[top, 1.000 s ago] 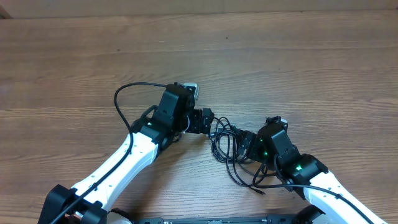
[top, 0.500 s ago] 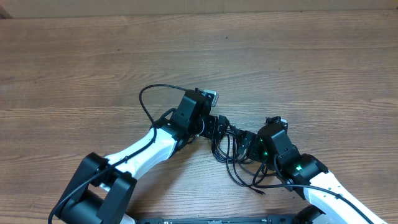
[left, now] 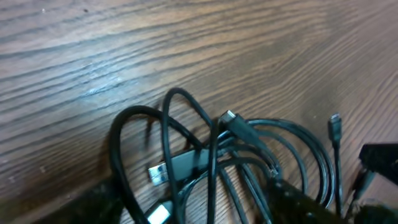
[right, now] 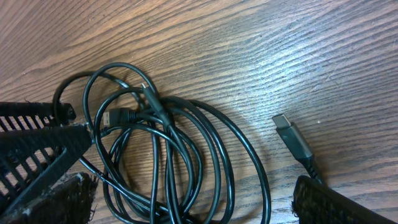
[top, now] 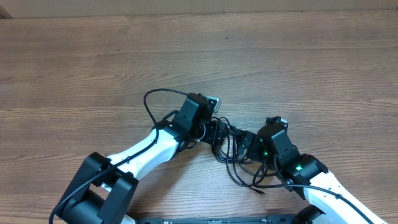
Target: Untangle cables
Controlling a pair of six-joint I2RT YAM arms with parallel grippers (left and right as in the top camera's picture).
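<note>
The cables (top: 231, 163) lie as one tangled bundle of thin black loops on the wooden table, between my two grippers. My left gripper (top: 217, 132) is open at the bundle's upper left. In the left wrist view its fingers (left: 193, 211) straddle the loops (left: 211, 155), with a silvery flat plug (left: 157, 173) between them. My right gripper (top: 244, 147) is open at the bundle's right side. In the right wrist view its fingers (right: 186, 211) straddle the loops (right: 168, 155). A grey-tipped plug (right: 289, 134) lies loose to the right.
A thicker black cable of the left arm (top: 149, 102) arches over the table to the left. The left gripper's ribbed black finger (right: 37, 143) shows at the left of the right wrist view. The table's front edge (top: 217, 219) is near the arm bases.
My left gripper has moved right and slightly down onto the cable bundle. The right arm and the cables have not visibly moved.
</note>
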